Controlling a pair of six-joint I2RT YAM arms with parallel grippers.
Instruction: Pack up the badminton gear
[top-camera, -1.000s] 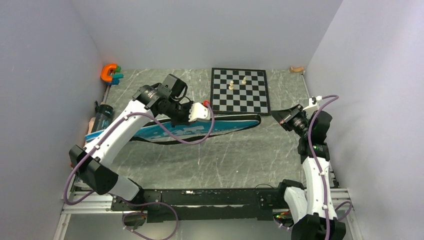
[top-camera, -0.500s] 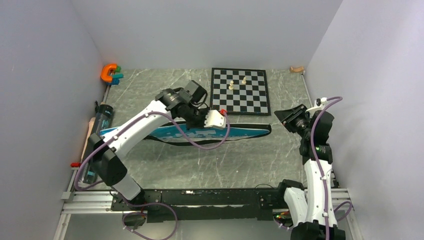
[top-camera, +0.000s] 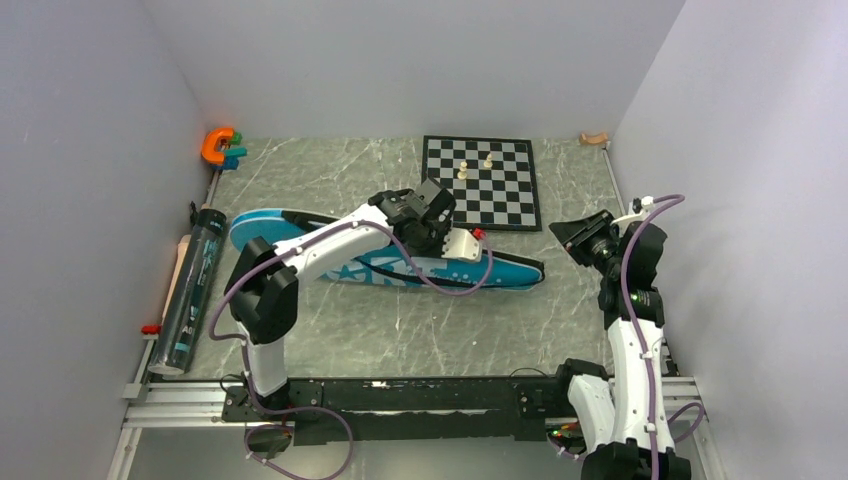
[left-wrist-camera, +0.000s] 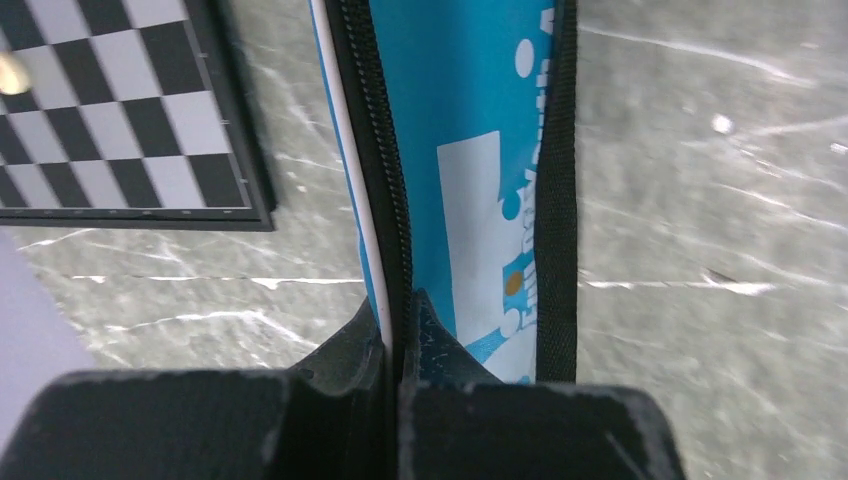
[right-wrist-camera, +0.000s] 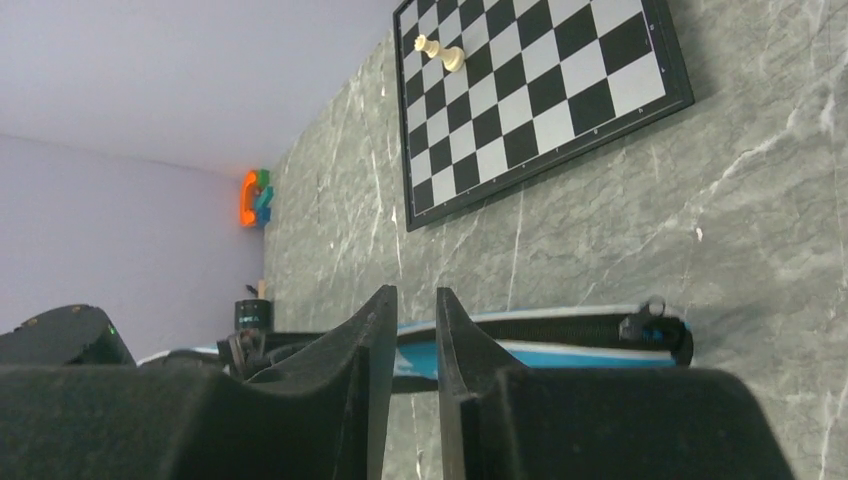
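Observation:
The blue racket bag (top-camera: 350, 262) is held tilted across the middle of the table, its tip pointing right toward my right arm. My left gripper (top-camera: 470, 252) is shut on the bag's black zipper edge (left-wrist-camera: 375, 150), and the printed blue face (left-wrist-camera: 470, 150) runs away from the jaws. A long black tube (top-camera: 195, 290) lies along the left wall, apart from the bag. My right gripper (right-wrist-camera: 415, 300) hovers just right of the bag's tip, open by a narrow gap with nothing in it. The zipper pull (right-wrist-camera: 650, 325) shows at that tip.
A chessboard (top-camera: 480, 180) with two pale pieces lies behind the bag, close to my left gripper. An orange clamp tool (top-camera: 220, 147) sits in the back left corner. A tan object (top-camera: 180, 262) rests beside the tube, and a small tan piece (top-camera: 593, 138) lies at the back right.
My left arm has dragged the bag to the right and stretched out over it, uncovering the tube. My right gripper has opened a little and drawn back slightly.

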